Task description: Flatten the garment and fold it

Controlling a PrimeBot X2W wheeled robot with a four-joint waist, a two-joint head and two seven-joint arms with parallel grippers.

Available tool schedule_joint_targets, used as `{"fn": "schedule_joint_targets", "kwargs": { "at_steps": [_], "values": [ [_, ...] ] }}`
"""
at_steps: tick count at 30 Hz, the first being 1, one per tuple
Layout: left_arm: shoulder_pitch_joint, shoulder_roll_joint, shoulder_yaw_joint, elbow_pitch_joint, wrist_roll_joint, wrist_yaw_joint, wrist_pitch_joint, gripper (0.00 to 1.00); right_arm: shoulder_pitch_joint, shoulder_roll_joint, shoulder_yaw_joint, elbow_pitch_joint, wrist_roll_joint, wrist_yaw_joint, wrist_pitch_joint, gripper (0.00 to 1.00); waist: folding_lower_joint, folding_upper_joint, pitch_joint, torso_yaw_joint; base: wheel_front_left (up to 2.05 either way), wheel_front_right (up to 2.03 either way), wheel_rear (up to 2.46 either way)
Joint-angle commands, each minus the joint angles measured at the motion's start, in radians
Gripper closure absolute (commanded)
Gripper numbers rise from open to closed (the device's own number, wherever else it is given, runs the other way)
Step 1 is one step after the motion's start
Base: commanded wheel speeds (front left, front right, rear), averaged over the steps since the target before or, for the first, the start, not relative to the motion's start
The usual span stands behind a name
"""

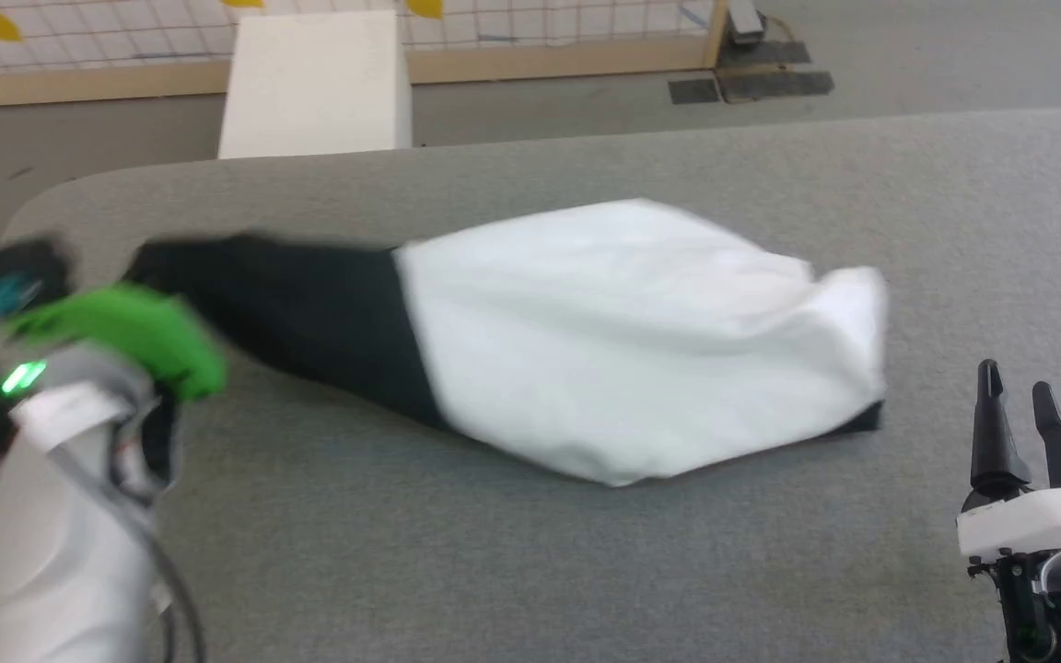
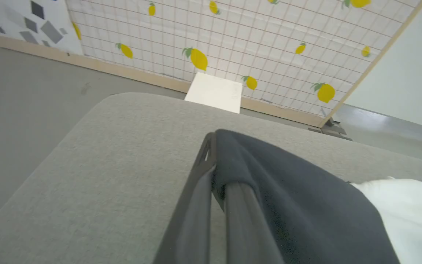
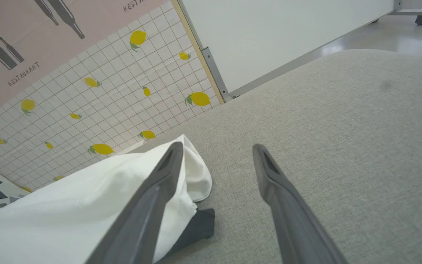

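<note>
Flattening stage, I'd say; no fold started. The garment (image 1: 623, 341) lies bunched across the middle of the table (image 1: 530, 571), with the white body in a lumpy wedge and one black sleeve (image 1: 291, 304) stretched toward my left. A bit of black fabric pokes out from under the white at the right end.

Left gripper (image 2: 213, 146): fingers pinched together on the sleeve end. In the left wrist view the dark cloth drapes over the right finger and is caught between the two. The head view is blurry there.

Right gripper (image 1: 1014, 379): fingers spread wide, nothing in them, just beside the garment's right end. In the right wrist view one finger overlaps the white cloth, but I can't tell if it touches.

Next move, my guess: draw the sleeve out leftward to open it up. The right needs a hold on the far end so the body doesn't drag along. The fabric is thin, so it could slip or bunch.

Containers: there's a white block (image 1: 314, 83) on the floor past the table. I can't tell if it's a box or what's in it.
</note>
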Motion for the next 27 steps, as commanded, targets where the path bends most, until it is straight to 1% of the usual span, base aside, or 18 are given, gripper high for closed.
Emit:
{"fn": "schedule_joint_targets", "kwargs": {
  "at_steps": [1,4,6,7,9,10,11,13,14,16,17,19,20,23,24,27],
  "values": [
    [0.053,0.021,0.042,0.001,-0.02,0.033,-0.015,1.0,-0.016,0.0,0.002,0.0,-0.004,-0.001,0.002,0.0,0.0,0.0,-0.02,0.03,0.0,0.0,0.0],
    [0.138,0.03,0.14,-0.01,-0.068,0.095,-0.047,1.0,-0.014,0.0,0.006,0.005,-0.005,-0.001,0.003,0.0,0.0,0.0,-0.025,0.043,0.0,0.0,0.0],
    [0.193,0.024,0.202,-0.012,-0.108,0.123,-0.067,1.0,-0.012,0.0,0.01,0.008,-0.005,-0.001,0.002,0.0,0.0,0.0,-0.029,0.051,0.0,0.0,0.0],
    [0.221,0.018,0.223,-0.009,-0.126,0.129,-0.068,1.0,-0.01,0.0,0.012,0.01,-0.004,-0.001,0.002,0.0,0.0,0.0,-0.032,0.054,0.0,0.0,0.0],
    [0.256,0.0,0.242,-0.005,-0.156,0.124,-0.064,1.0,-0.009,0.0,0.017,0.014,-0.003,-0.001,0.002,0.0,0.0,0.0,-0.035,0.059,0.0,0.0,0.0],
    [0.267,-0.012,0.245,-0.006,-0.173,0.113,-0.059,0.92,-0.009,0.0,0.02,0.017,-0.002,-0.001,0.002,0.0,0.0,0.0,-0.039,0.061,0.0,0.0,0.0],
    [0.279,-0.023,0.246,-0.012,-0.188,0.098,-0.054,0.0,-0.008,0.0,0.024,0.019,0.0,-0.001,0.002,0.0,0.0,0.0,-0.042,0.064,0.0,0.0,0.0],
    [0.3,-0.036,0.252,-0.036,-0.208,0.081,-0.06,0.0,-0.008,0.0,0.031,0.023,0.002,-0.001,0.002,0.0,0.0,0.0,-0.047,0.068,0.0,0.0,0.0],
    [0.331,-0.048,0.282,-0.107,-0.217,0.059,-0.138,0.0,-0.007,0.0,0.043,0.027,0.002,-0.001,0.004,0.0,0.0,0.0,-0.057,0.072,0.0,0.0,0.0],
    [0.363,-0.075,0.322,-0.177,-0.224,0.051,-0.24,0.0,-0.005,0.0,0.054,0.026,0.002,-0.001,0.009,0.0,0.0,0.0,-0.061,0.074,0.0,0.0,0.0],
    [0.39,-0.074,0.322,-0.215,-0.19,0.046,-0.293,0.0,-0.005,0.0,0.059,0.026,-0.001,-0.001,0.016,0.0,0.0,0.0,-0.062,0.077,0.0,0.0,0.0],
    [0.439,-0.088,0.322,-0.29,-0.125,0.036,-0.342,0.0,-0.006,0.0,0.074,0.03,-0.012,-0.001,0.041,0.0,0.0,0.0,-0.064,0.086,0.0,0.0,0.0],
    [0.462,-0.093,0.321,-0.321,-0.085,0.036,-0.35,0.0,-0.009,0.0,0.078,0.031,-0.018,-0.001,0.053,0.0,0.0,0.0,-0.063,0.092,0.0,0.0,0.0],
    [0.532,-0.137,0.311,-0.392,0.03,0.037,-0.355,0.0,-0.039,0.0,0.099,0.031,-0.038,-0.001,0.112,0.0,0.0,0.0,-0.058,0.109,0.0,0.0,0.0],
    [0.559,-0.154,0.292,-0.383,0.053,0.036,-0.355,0.0,-0.062,0.0,0.111,0.033,-0.053,-0.001,0.144,0.0,0.0,0.0,-0.052,0.114,0.0,0.0,0.0],
    [0.595,-0.177,0.261,-0.328,0.094,0.054,-0.35,0.0,-0.138,0.0,0.158,0.027,-0.095,-0.001,0.242,0.0,0.0,0.0,-0.036,0.128,0.0,0.0,0.0]
  ]
}}
